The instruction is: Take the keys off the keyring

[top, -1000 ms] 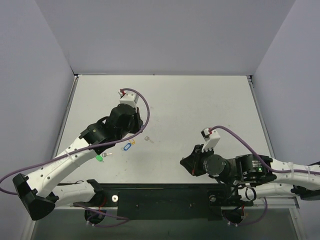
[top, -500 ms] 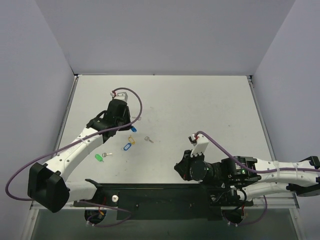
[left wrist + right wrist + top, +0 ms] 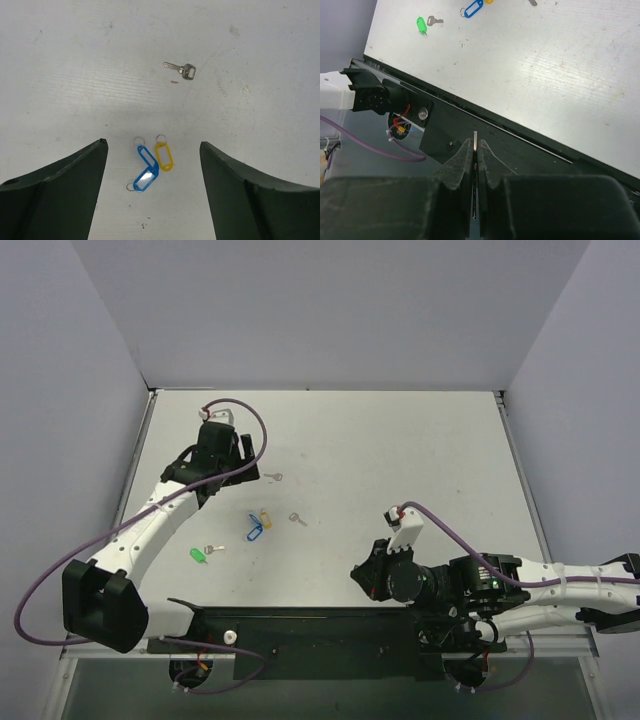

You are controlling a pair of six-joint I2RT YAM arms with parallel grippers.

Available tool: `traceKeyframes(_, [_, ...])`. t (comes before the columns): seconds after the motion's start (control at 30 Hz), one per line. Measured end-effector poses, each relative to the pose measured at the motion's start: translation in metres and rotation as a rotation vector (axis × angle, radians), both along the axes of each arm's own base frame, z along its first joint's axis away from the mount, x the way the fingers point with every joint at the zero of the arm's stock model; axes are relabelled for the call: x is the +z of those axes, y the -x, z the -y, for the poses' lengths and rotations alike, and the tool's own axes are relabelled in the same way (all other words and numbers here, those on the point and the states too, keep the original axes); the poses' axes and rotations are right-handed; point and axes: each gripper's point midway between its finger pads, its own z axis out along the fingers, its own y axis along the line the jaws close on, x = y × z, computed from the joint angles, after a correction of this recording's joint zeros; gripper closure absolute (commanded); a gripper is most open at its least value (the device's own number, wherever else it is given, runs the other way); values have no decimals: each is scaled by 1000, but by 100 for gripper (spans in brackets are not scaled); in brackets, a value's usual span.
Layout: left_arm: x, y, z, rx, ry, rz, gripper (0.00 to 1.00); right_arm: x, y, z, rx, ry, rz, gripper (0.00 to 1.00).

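A blue keyring tag (image 3: 143,179) with a thin metal ring lies on the white table (image 3: 400,460), touching a second blue tag (image 3: 146,156) in a V. Neither ring carries a key. One loose silver key (image 3: 181,70) lies beyond them, and the top view shows it (image 3: 275,477) with another loose key (image 3: 297,519) to its right. My left gripper (image 3: 153,144) hangs open and empty above the tags, at the table's back left (image 3: 240,462). My right gripper (image 3: 475,142) is shut over the near edge (image 3: 365,575); a thin metal strip (image 3: 475,136), seen edge-on, sticks out between its fingertips.
A yellow tag (image 3: 163,155) lies right beside the blue tags. A green tag (image 3: 198,555) with a small key (image 3: 213,549) beside it lies nearer the front left. The black mounting rail (image 3: 320,635) runs along the near edge.
My left gripper has opened and drawn back toward the far left corner. A key now lies on the table where it was. The right arm shifted only slightly.
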Motion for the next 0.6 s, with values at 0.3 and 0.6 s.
traceKeyframes(0.3, [49, 33, -27, 47, 8, 91, 14, 4, -8, 5, -26, -3, 25, 100])
traceKeyframes(0.6, [76, 103, -40, 2, 90, 198, 13, 42, -43, -4, -73, -16, 19, 100])
